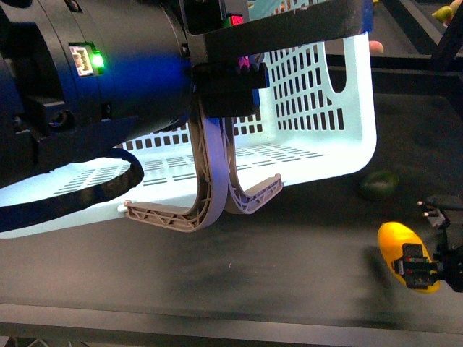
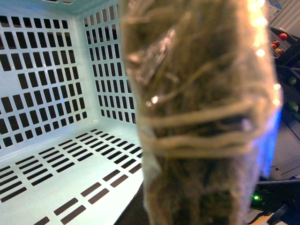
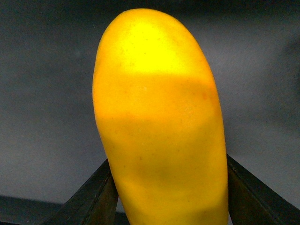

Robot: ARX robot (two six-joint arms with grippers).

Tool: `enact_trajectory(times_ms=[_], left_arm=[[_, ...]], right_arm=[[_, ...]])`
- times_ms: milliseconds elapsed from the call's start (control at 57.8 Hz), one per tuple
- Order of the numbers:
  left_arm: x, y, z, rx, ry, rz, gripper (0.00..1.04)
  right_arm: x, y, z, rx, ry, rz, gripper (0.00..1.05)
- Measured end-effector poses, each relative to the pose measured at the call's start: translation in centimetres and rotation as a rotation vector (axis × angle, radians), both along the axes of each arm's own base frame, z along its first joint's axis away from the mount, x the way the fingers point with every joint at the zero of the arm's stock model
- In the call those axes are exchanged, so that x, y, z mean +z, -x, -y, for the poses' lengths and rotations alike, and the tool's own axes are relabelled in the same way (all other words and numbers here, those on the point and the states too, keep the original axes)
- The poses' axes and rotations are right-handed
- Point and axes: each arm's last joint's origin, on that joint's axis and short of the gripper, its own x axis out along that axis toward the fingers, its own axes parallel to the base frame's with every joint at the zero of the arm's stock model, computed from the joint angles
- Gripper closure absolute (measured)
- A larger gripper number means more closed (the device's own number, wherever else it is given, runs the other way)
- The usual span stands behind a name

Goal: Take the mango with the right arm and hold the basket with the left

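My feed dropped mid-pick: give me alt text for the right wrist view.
A bright yellow mango fills most of the frame, close up, with two black fingers of the right pincer flanking its lower sides and apparently touching it. Behind it is only a plain dark grey surface.

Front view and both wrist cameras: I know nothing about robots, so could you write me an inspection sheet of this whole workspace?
Surface: dark matte tabletop, no spills seen.
Job's things: smooth yellow mango at the tabletop's near right; white slotted plastic basket, nothing seen in its visible part.
Clutter: dark green oval fruit beside the basket.
Grippers: right gripper closed on the mango's end; left gripper, tan curved fingers at the basket's near edge, grip unclear.
Cables: black cable hanging in front of the basket.
Surroundings: small red round things, blurred.
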Motion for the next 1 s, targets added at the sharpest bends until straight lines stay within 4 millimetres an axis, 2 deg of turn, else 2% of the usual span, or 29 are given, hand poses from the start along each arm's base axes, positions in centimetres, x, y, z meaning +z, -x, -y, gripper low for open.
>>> enact_trajectory(times_ms=[346,502,692,761,865,1003], left_arm=[[0.0,0.0,0.0,0.000,0.000,0.000,1.01],[0.0,0.0,0.0,0.000,0.000,0.000,1.01],[0.0,0.0,0.0,0.000,0.000,0.000,1.01],[0.0,0.0,0.0,-0.001,0.000,0.000,1.01],[0.0,0.0,0.0,0.000,0.000,0.000,1.01],[0.0,0.0,0.0,0.000,0.000,0.000,1.01]], right_arm=[[5.6,0.5,1.2,-0.011,-0.057,0.125,0.50],[10.7,1.1,1.6,-0.014,-0.118,0.227,0.50],[15.3,1.3,1.3,0.003,-0.182,0.349,0.50],[17.8,1.3,1.0,0.002,-0.211,0.423,0.50],[20.3,1.4,0.4,-0.002,-0.236,0.494,0.50],[23.9,1.7,-1.2,0.023,-0.285,0.587,0.50]])
